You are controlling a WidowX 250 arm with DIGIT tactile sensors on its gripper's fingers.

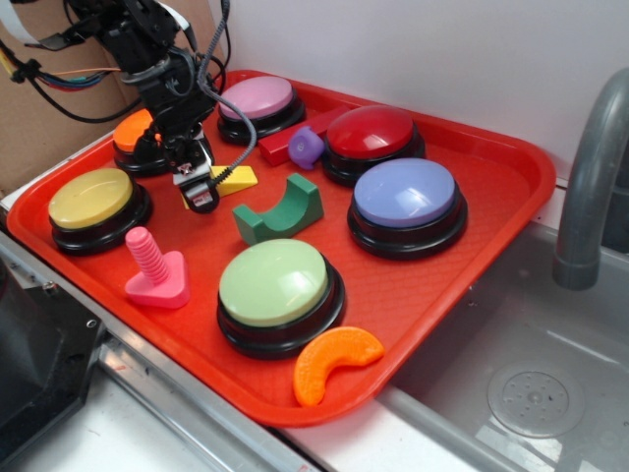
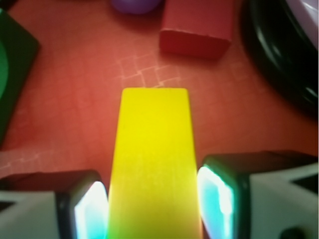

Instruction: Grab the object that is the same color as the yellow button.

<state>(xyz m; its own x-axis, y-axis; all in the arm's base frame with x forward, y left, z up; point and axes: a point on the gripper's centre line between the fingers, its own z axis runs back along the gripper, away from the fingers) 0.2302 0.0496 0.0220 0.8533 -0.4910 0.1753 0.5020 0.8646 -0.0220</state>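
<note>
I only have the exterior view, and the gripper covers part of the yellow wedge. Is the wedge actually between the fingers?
Observer: Yes. On the wrist view the wedge sits centred in the gripper, one finger on each side.
Operator: Any gap at the pads?
Observer: None visible; both pads seem to press against its sides.
Operator: Anything crowding its far end?
Observer: No. Bare tray separates it from the red block.
</note>
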